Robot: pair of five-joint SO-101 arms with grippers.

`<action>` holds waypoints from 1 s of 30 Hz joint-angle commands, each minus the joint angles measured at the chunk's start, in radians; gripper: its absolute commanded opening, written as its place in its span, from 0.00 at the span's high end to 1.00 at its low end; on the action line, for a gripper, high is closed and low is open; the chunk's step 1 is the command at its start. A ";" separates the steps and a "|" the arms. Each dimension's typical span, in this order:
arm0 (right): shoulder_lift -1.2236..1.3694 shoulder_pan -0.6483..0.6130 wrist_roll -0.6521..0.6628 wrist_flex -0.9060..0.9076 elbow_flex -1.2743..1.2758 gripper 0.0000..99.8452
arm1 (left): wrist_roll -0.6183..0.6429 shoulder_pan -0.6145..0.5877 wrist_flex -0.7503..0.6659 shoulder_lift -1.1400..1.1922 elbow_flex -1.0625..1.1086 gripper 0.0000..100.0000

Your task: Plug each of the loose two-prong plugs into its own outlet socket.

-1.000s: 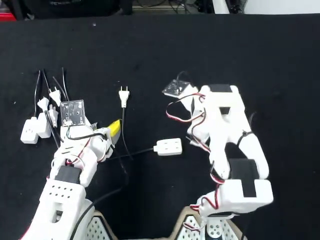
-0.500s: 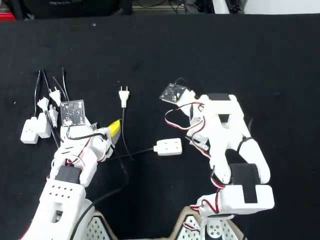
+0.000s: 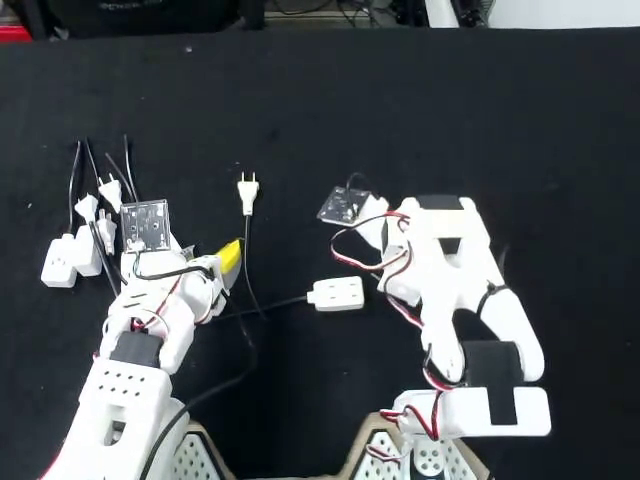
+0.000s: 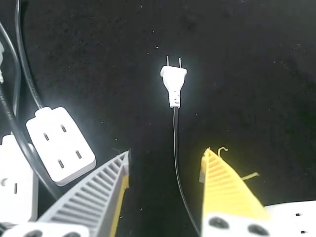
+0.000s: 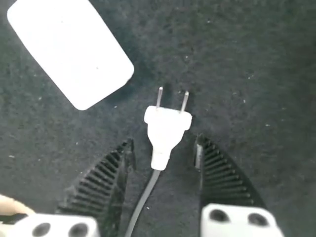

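Observation:
A white two-prong plug [image 3: 248,190] lies mid-table, its black cord running toward the front. My left gripper [image 4: 166,155] is open just in front of that plug [image 4: 173,81], and the cord passes between its grey and yellow fingers [image 4: 224,190]. My right gripper [image 5: 164,143] is open and straddles another white plug [image 5: 167,128] lying flat on the cloth, prongs pointing away. A white block [image 5: 69,49] lies just beyond this plug. In the high view the right arm [image 3: 450,265] covers this plug. A white outlet socket [image 3: 337,293] rests between the two arms.
At the far left sits a cluster of white sockets [image 3: 68,260] with loose plugs [image 3: 108,190] and black cords. One of these sockets [image 4: 60,144] lies beside my left gripper. Black cloth covers the table [image 3: 520,120], open at the back and right.
The right arm's wrist has shifted a little toward the front. The left arm and the plugs have stayed still.

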 commanded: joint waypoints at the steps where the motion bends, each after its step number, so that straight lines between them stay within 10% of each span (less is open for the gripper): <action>1: -0.062 0.008 -0.028 0.012 -0.002 0.82 | 0.008 -0.001 -0.015 -0.015 -0.008 0.77; 30: -0.041 0.173 -0.068 -0.364 0.036 0.82 | 0.006 -0.001 -0.015 -0.015 -0.010 0.77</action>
